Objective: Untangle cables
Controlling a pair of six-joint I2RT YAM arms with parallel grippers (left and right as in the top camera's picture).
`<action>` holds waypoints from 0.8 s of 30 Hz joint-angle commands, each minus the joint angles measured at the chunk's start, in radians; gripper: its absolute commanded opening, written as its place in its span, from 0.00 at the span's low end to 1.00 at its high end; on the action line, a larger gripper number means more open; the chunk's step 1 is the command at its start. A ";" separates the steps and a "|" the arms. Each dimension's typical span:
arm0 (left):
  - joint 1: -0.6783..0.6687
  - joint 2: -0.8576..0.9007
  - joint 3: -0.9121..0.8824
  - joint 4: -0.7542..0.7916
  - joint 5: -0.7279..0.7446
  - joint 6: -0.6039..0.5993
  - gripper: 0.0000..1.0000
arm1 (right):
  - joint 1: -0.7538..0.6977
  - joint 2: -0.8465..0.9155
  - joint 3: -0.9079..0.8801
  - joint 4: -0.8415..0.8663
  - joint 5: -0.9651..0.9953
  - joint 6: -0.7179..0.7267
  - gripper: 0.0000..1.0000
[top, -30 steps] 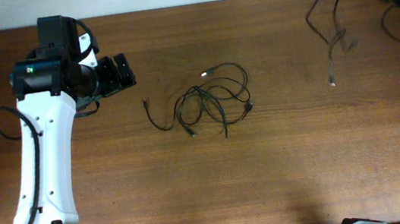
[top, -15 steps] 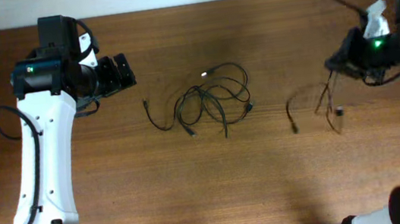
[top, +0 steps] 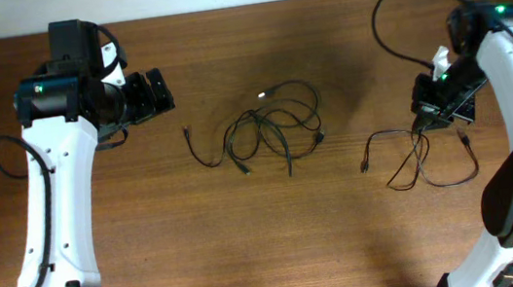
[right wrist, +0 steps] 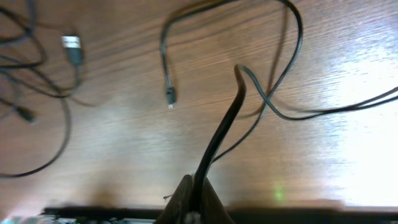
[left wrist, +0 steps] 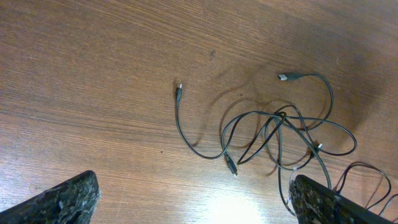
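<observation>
Right gripper [top: 427,115]: jaws shut tight on a thin black cable [top: 425,157]. In the wrist view the cord rises straight out from between the fingertips. The rest of it trails in loose loops on the tabletop [top: 250,252], toward the right edge and well apart from the bundle [top: 269,127]. We judge the pinch serves to hold this strand clear of the others so it does not fall back among them.

Left gripper [top: 157,92]: jaws spread wide, nothing between them. It hangs toward the left edge, and its camera looks down on the bundle, likely posed to take the next strand.

The bundle lies about midway between the left and right edges. One tail reaches toward the left edge, and a silver plug [top: 263,94] sits on the far side.

Unclear:
- We cannot tell whether the loops by the right gripper are one cord or two; two plug ends show there.
- The crossings inside the bundle are too fine to count, so we cannot say how many cords remain.
- The left wrist view loses the bundle's lower corner behind a finger.
- The right wrist view is blurred at its margins.
</observation>
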 commanded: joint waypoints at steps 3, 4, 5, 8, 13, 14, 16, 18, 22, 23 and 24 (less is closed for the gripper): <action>0.002 0.003 0.008 0.002 -0.005 -0.003 0.99 | 0.018 0.006 -0.085 0.051 0.130 -0.014 0.33; 0.002 0.003 0.008 0.002 -0.005 -0.003 0.99 | 0.019 0.006 -0.097 0.063 0.134 -0.014 0.42; 0.002 0.003 0.008 0.002 -0.005 -0.003 0.99 | 0.019 0.006 -0.106 0.074 0.133 -0.014 0.52; 0.002 0.003 0.008 0.002 -0.004 -0.003 0.99 | 0.018 0.006 -0.124 0.094 0.136 -0.015 0.66; 0.002 0.003 0.008 0.002 -0.005 -0.003 0.99 | 0.018 0.006 -0.129 0.154 0.157 -0.014 0.74; 0.002 0.003 0.008 0.002 -0.005 -0.003 0.99 | 0.018 0.006 -0.129 0.185 0.182 -0.014 0.84; 0.002 0.003 0.008 0.002 -0.004 -0.003 0.99 | 0.017 0.006 -0.129 0.250 0.182 -0.014 0.97; 0.002 0.003 0.008 0.002 -0.004 -0.003 0.99 | 0.018 0.006 -0.129 0.322 0.164 -0.015 1.00; 0.002 0.003 0.008 0.002 -0.004 -0.003 0.99 | 0.015 0.006 -0.129 0.417 0.187 -0.001 0.99; 0.002 0.003 0.008 0.002 -0.004 -0.002 0.99 | 0.013 0.006 -0.129 0.429 0.205 0.001 0.99; 0.002 0.003 0.008 0.002 -0.005 -0.003 0.99 | 0.011 0.006 -0.129 0.437 0.224 0.010 0.99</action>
